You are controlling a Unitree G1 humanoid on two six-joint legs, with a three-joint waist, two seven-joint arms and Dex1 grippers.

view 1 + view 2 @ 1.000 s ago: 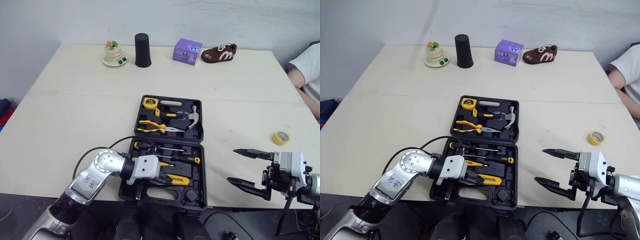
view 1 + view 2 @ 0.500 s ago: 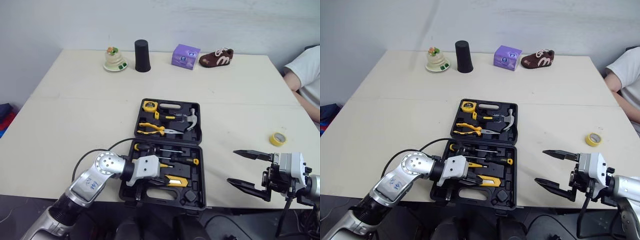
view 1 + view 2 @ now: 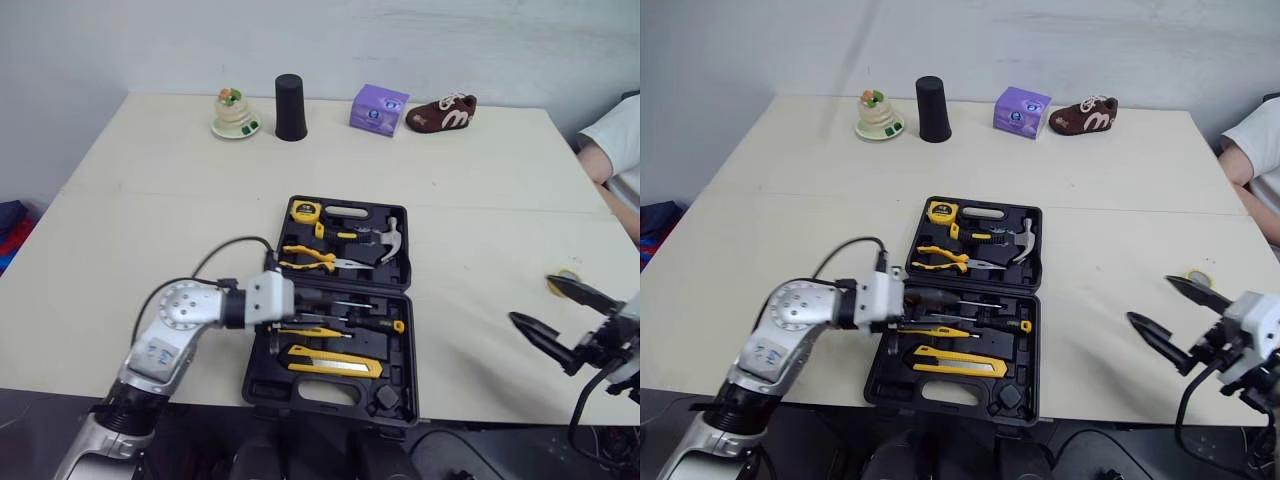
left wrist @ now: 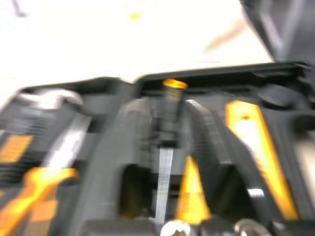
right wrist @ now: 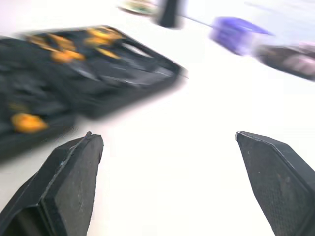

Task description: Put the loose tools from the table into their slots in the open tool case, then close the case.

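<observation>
Two grippers flanked the open tool case (image 3: 398, 352) on the table (image 3: 150, 200).
The left gripper (image 3: 295, 300) sat at the left edge of the case's near half, beside the screwdrivers (image 3: 350, 323); it was slightly open. The right gripper (image 3: 530, 300) was spread wide open over the table's right side, well apart from the case, one finger crossing in front of the yellow tape roll (image 3: 1197, 277). A hammer (image 3: 390, 238) and pliers (image 3: 310, 260) lay in the far half.

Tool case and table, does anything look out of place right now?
A yellow tape roll lies loose on the table, well to the right of the open tool case and outside it. It sits just beyond the right gripper, whose jaws are open.
</observation>
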